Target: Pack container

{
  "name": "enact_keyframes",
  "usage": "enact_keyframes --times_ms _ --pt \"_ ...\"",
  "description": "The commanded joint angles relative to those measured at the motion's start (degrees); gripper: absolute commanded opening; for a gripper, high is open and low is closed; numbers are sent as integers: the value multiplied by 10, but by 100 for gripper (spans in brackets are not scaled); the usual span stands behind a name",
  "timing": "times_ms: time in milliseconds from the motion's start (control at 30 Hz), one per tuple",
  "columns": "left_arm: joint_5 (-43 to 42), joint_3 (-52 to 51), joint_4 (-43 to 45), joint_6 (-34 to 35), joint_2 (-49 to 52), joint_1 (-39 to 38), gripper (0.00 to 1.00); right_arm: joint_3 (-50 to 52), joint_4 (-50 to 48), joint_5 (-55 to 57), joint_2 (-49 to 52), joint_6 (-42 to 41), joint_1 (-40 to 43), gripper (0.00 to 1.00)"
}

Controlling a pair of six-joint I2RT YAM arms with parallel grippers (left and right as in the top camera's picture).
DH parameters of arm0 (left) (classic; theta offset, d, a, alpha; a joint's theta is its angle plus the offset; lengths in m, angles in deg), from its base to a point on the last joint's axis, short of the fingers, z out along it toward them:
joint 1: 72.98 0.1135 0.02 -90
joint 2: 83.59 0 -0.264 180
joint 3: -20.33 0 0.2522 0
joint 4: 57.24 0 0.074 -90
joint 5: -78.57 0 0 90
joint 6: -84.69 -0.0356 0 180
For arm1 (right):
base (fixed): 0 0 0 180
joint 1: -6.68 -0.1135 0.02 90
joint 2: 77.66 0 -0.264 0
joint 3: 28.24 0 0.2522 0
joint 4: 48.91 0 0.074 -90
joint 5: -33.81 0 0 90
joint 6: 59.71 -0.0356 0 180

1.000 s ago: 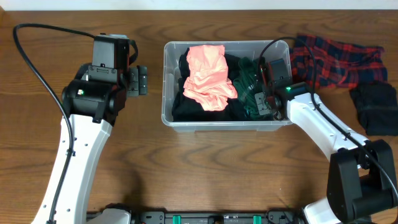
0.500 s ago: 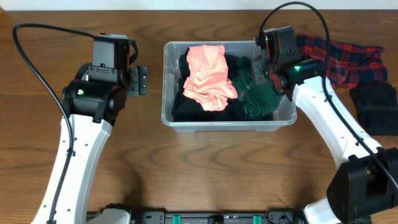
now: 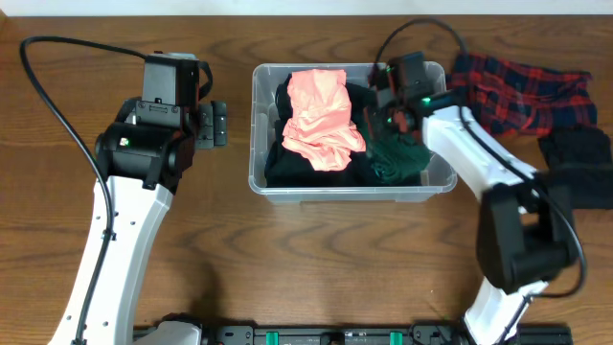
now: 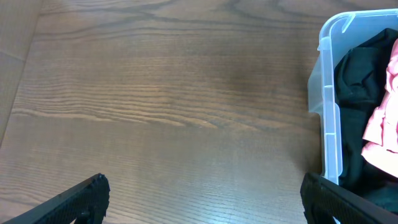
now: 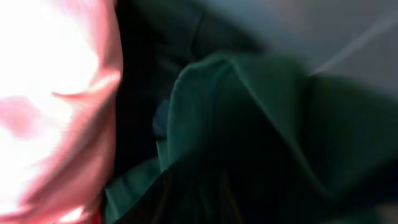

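The container (image 3: 257, 144) is a clear plastic tub in the middle of the table. It holds a pink garment (image 3: 321, 115), a black garment (image 3: 287, 165) and a dark green garment (image 3: 397, 158). My right gripper (image 3: 381, 107) is low inside the container's right half, over the green garment. The blurred right wrist view shows the green cloth (image 5: 249, 106) close up and the pink cloth (image 5: 50, 93) to its left; the fingers are lost in the dark. My left gripper (image 3: 213, 125) is open and empty over bare table left of the container (image 4: 329, 112).
A red and dark plaid cloth (image 3: 517, 91) lies on the table right of the container. A black folded cloth (image 3: 579, 163) lies at the far right edge. The left wrist view shows bare wood in front of the left gripper (image 4: 202, 199).
My right gripper has moved from the container's front right corner up to its back right, then left and down over the green garment. The left arm has not moved.
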Motion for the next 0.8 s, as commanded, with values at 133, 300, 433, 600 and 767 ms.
enact_keyframes --times_ms 133,300,433,600,767 --pt "7 9 -2 -6 -2 2 98 -11 7 -26 -4 18 -22 26" --pt "7 9 -2 -6 -2 2 98 -37 47 6 -70 17 -15 29" --pt "7 9 -2 -6 -2 2 98 -51 96 119 -142 -19 9 33" --pt "7 9 -2 -6 -2 2 98 -52 165 175 -217 -59 91 34" --pt "7 9 -2 -6 -2 2 98 -51 217 177 -233 -65 221 38"
